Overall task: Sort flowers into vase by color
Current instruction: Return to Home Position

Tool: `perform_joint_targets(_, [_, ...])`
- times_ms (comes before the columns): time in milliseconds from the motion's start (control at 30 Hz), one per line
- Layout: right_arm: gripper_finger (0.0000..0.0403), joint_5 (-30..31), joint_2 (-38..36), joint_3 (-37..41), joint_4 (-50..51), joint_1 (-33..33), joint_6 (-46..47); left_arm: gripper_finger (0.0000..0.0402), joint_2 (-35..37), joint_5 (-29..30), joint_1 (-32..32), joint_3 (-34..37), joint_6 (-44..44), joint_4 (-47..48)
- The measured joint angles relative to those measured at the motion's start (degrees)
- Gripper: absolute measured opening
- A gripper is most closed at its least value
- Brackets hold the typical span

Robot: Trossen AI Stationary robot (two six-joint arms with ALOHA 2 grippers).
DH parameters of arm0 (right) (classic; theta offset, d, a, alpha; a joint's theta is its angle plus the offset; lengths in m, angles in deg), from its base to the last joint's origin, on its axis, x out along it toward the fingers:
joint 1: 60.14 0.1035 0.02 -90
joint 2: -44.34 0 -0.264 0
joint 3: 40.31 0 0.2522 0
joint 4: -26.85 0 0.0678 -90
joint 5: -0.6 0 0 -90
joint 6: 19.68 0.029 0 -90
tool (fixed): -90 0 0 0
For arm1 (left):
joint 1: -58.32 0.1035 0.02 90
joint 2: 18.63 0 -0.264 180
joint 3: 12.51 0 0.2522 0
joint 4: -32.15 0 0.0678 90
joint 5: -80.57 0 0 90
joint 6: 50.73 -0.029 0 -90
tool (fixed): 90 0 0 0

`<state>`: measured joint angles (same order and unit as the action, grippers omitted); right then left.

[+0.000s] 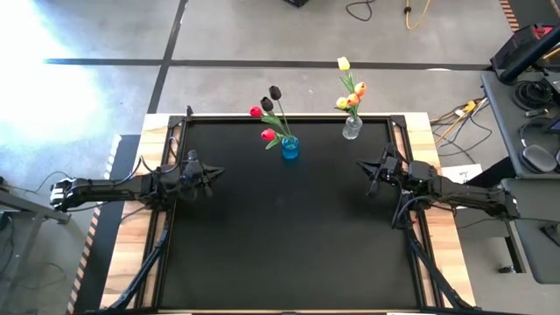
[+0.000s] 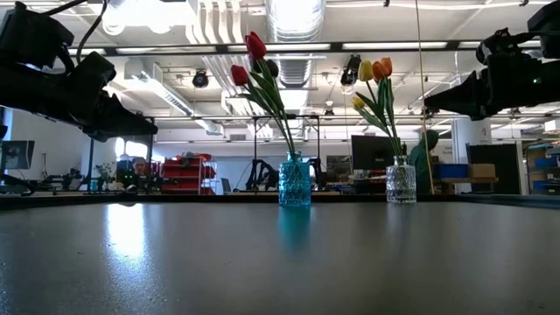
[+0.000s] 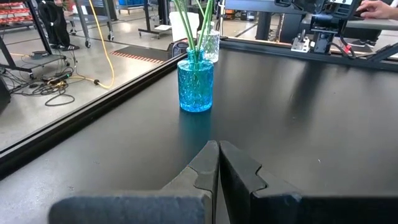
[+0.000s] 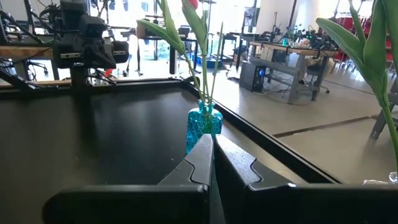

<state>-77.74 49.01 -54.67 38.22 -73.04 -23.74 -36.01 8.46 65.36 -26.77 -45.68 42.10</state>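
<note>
Above the table (image 1: pixel 280 236), both arms hover level, left gripper (image 1: pixel 215 172) and right gripper (image 1: pixel 361 165) closed.

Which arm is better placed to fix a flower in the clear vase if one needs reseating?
Right, probably. The right gripper hangs shut, nearer the clear vase with its yellow and orange flowers. The left gripper, also shut, sits nearer the blue vase.

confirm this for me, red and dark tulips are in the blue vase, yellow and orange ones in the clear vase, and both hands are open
Not quite: both hands are shut. The wrist views show the left hand and right hand with fingers pressed together. The rest holds: red and dark tulips in the blue vase, yellow and orange tulips in the clear vase.
</note>
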Motion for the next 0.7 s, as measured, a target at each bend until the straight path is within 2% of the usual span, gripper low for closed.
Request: perform_joint_targets(700, [0.0009, 0.0, 0.0, 0.0, 0.0, 0.0, 0.0, 0.0000, -1.0, 0.0, 0.0, -0.3, 0.0, 0.2])
